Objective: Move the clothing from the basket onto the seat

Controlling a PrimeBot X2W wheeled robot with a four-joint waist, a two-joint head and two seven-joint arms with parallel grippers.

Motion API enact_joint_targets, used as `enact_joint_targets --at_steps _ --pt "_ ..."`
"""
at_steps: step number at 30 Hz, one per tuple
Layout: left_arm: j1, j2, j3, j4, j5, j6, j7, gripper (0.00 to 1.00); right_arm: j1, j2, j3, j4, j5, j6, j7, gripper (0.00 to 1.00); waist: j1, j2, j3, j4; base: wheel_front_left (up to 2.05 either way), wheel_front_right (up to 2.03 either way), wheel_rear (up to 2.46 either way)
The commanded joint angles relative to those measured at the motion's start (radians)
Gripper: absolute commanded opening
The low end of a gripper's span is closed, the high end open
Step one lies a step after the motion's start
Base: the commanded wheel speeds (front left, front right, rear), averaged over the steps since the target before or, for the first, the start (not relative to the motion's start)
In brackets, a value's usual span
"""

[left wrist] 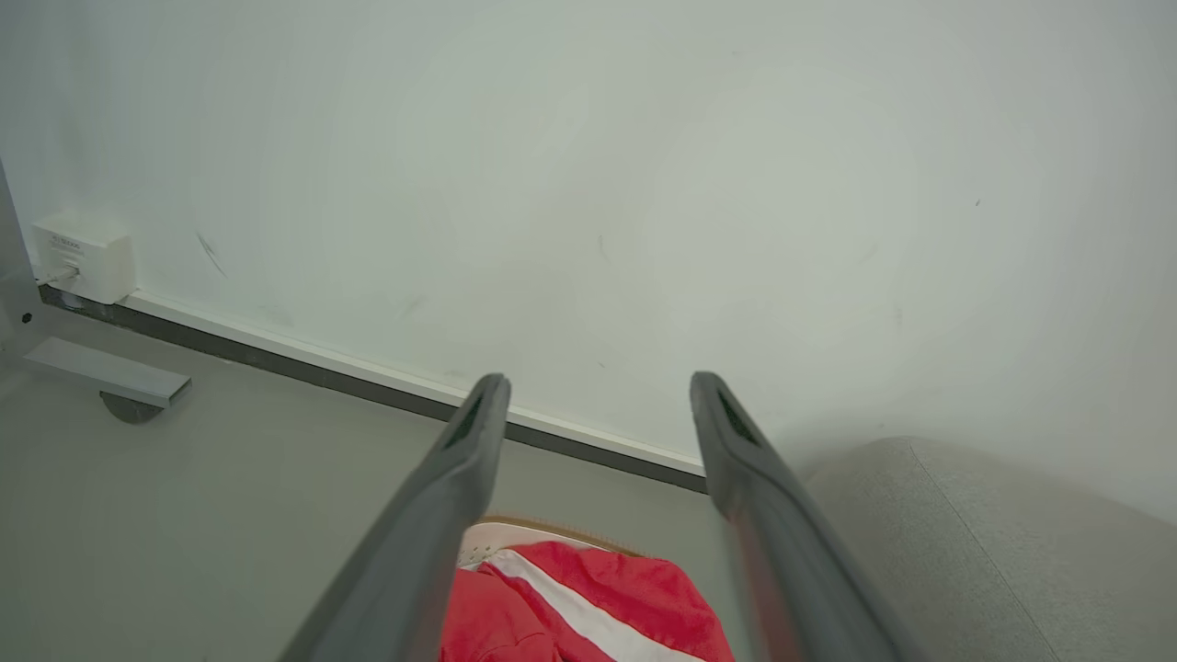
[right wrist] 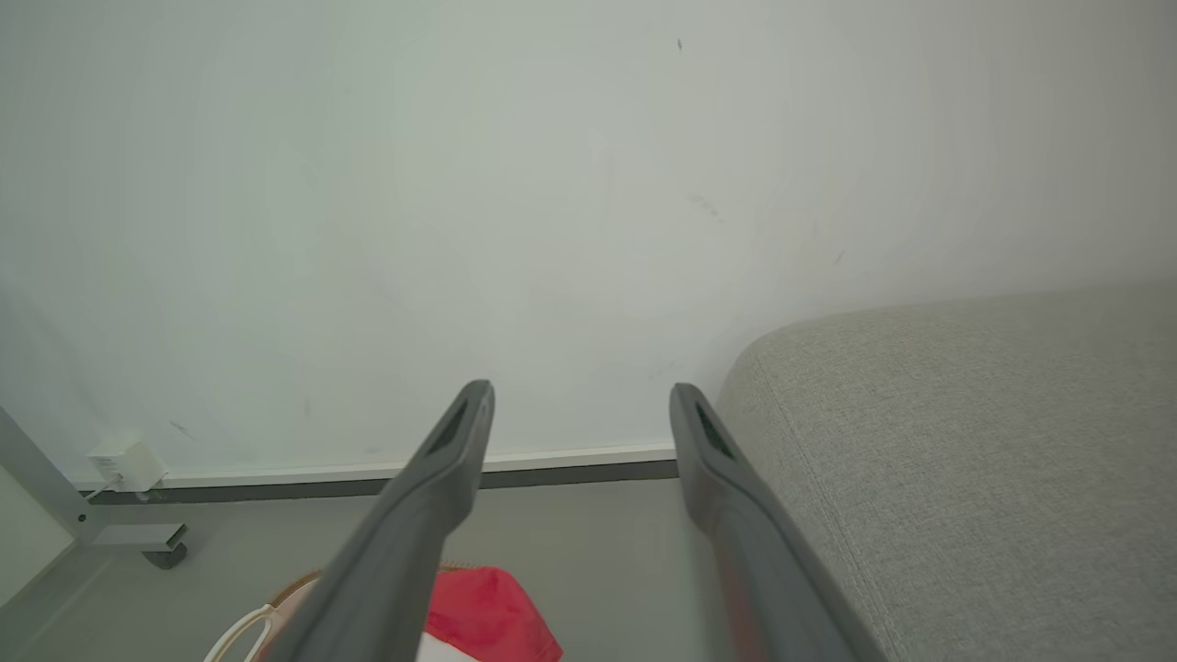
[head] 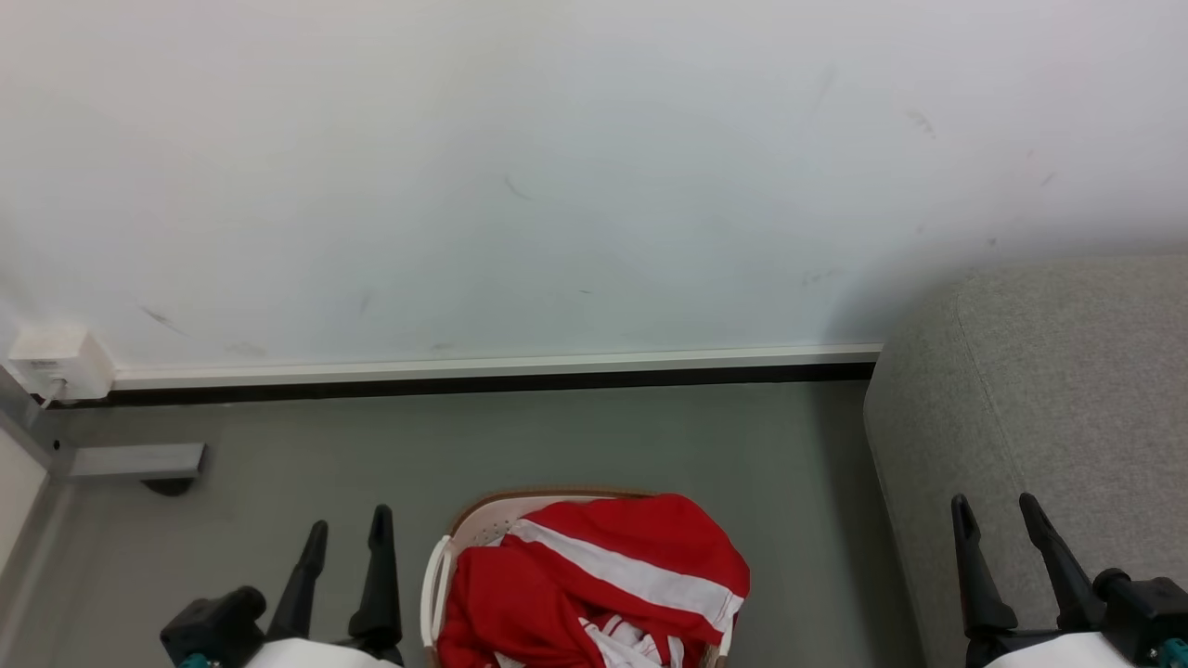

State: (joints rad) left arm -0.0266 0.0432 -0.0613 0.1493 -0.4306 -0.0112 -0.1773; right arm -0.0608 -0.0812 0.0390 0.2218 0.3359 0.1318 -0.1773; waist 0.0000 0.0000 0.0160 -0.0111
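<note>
Two grippers are in view, each with its jaws spread wide and nothing between them. The left gripper [head: 348, 520] is clear of every object. The right gripper [head: 995, 501] is likewise clear.

The clothing [head: 594, 575], red with a broad white stripe, lies heaped in the basket [head: 475, 524] and rises above its brown rim. In the head view it sits between the two grippers, just to the right of the left jaws and well to the left of the right jaws. In the left wrist view the red fabric shows low between that gripper's fingers [left wrist: 460, 478], beyond and below the tips, with no contact.

The seat [head: 1049, 390], grey and textured, lies behind the right jaws and extends to their right. In the right wrist view its rounded edge runs just right of the right finger. No clothing lies on the part of it that shows.

Ahead of both pairs of jaws are the grey floor [head: 575, 436] and a white wall [head: 557, 167]. A small white box [head: 56, 362] sits at the wall's foot, far left of the left jaws.
</note>
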Motion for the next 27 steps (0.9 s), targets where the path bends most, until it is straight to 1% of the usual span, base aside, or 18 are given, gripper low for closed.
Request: enact_joint_targets --at_steps 1,11,20,27 --pt "0.002 0.008 0.004 -0.006 0.026 -0.002 -0.008 1.0 -0.016 -0.008 0.003 -0.004 -0.025 -0.001 -0.008 1.0 0.0 0.0 0.0 0.0 0.0 0.0 0.0" --pt "0.011 0.009 -0.004 0.006 0.128 0.0 -0.032 1.0 -0.017 -0.01 0.013 0.007 -0.087 -0.002 -0.031 1.0 0.0 0.0 0.001 0.0 0.0 0.0 0.0" --pt "0.019 0.01 0.0 0.018 0.178 -0.008 -0.049 1.0 -0.016 -0.01 0.017 0.015 -0.119 -0.002 -0.049 1.0 0.0 0.0 0.002 0.002 0.0 0.0 0.0" --pt "0.03 0.01 0.006 0.022 0.217 -0.005 -0.064 1.0 -0.013 -0.004 0.004 0.031 -0.141 -0.002 -0.063 1.0 0.0 0.0 0.004 0.0 0.0 0.0 0.0"
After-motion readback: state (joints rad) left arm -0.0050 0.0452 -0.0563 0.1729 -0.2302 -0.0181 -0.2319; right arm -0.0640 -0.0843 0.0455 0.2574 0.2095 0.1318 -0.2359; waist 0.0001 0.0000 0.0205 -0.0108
